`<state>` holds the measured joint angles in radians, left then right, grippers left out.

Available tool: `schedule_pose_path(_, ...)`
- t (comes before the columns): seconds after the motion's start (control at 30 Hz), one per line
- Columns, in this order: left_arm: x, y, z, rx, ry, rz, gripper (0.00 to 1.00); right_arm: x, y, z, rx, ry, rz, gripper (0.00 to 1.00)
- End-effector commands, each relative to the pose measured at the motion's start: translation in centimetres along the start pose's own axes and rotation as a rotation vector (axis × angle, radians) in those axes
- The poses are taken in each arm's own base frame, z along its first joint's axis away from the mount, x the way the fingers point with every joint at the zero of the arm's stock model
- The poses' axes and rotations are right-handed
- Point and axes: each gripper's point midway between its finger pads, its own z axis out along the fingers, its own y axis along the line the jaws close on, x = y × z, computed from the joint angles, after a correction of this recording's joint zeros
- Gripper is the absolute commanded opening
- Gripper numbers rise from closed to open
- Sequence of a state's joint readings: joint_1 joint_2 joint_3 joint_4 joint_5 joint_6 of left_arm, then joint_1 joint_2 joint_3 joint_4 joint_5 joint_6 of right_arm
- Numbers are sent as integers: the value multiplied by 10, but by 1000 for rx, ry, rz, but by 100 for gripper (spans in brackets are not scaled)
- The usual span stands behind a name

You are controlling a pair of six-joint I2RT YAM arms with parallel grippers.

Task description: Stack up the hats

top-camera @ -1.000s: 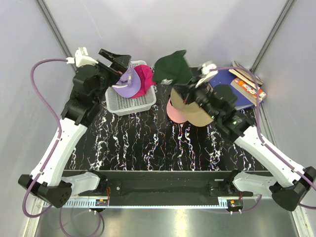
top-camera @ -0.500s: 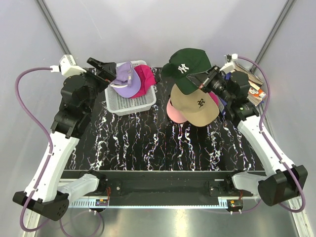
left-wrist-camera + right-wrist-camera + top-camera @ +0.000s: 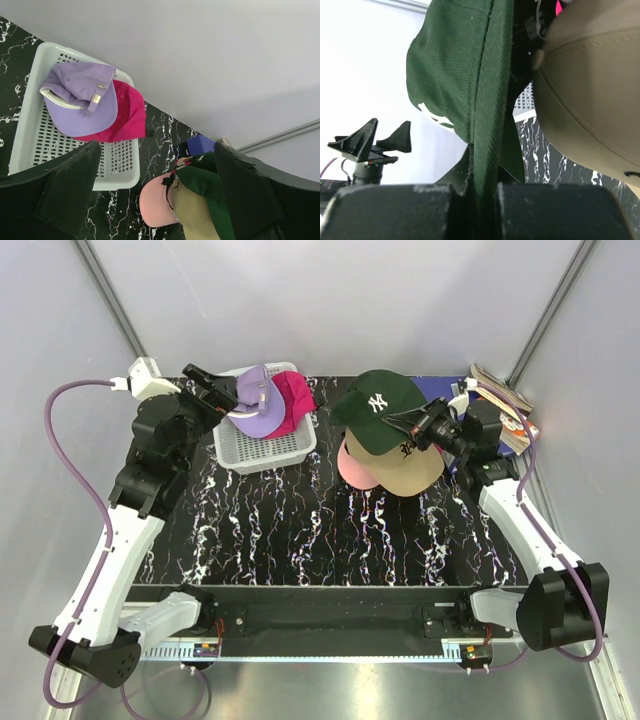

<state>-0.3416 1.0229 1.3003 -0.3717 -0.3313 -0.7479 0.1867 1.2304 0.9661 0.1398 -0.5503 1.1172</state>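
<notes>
- On table (image 3: 300, 530) at 11 o'clock, basket (image 3: 262, 452) holds lavender cap (image 3: 258, 405) over magenta cap (image 3: 294, 400).
- At 1 o'clock: green cap (image 3: 385, 408) over tan cap (image 3: 402, 466), pink cap (image 3: 352, 471) beneath.
- right gripper (image 3: 413, 427) clamped on green cap brim.
- left gripper (image 3: 212, 390) apart, empty.

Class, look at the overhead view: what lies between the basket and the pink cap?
Nothing. In the top view, only a bare strip of table separates the basket from the pink cap.

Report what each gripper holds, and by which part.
The right gripper is shut on the dark green cap, pinching the edge of its brim. The left gripper is open and holds nothing.
</notes>
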Motion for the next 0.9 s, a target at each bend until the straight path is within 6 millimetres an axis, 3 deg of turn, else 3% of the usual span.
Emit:
schedule_pose_path(0.0, -14, 3, -3, -10, -59, 14, 99, 1, 3, -10, -39, 27, 42, 0)
schedule_pose_path(0.13, -13, 8, 0, -24, -57, 22, 99, 1, -28, -16, 22, 22, 71, 0)
schedule_pose_path(0.37, -10, 13, 7, -42, -49, 35, 99, 4, -50, -17, 86, 62, 100, 0)
schedule_pose_path(0.87, -4, 17, 25, -61, -19, 65, 99, 9, -125, -28, 274, 11, 391, 0)
